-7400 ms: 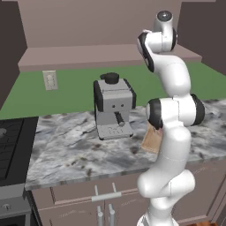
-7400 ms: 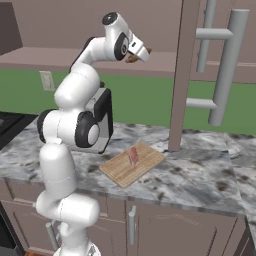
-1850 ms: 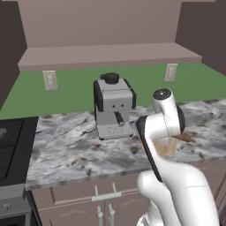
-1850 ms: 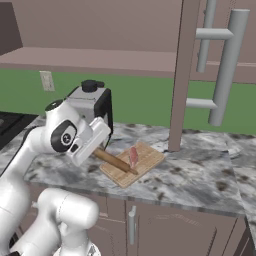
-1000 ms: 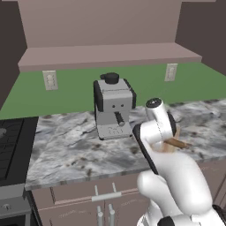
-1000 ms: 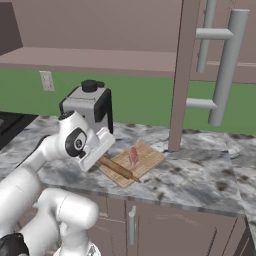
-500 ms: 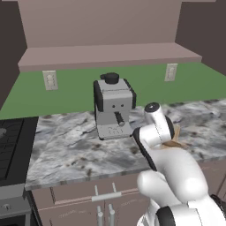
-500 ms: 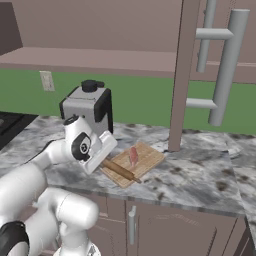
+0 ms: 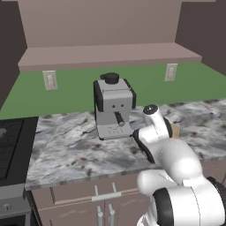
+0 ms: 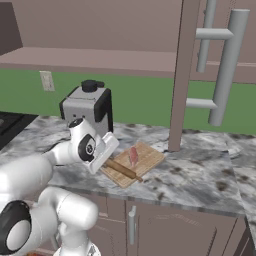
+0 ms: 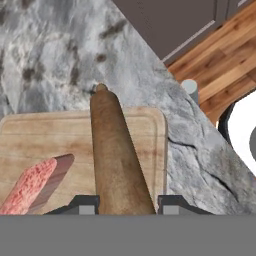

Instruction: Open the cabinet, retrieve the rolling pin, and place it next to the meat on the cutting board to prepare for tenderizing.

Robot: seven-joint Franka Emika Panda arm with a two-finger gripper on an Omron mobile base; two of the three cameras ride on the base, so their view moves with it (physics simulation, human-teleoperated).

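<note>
Grey coffee machine (image 10: 89,112) behind cutting board (image 10: 150,159).

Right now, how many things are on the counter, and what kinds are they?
Coffee machine: 1
Cutting board: 1
Meat: 1
Rolling pin: 1, held in the gripper over the board
Total: 4

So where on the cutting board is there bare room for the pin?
The cutting board is bare along its front edge, where the gripper holds the rolling pin. The meat crowds the far side. More bare counter lies toward the cabinet door.
</note>
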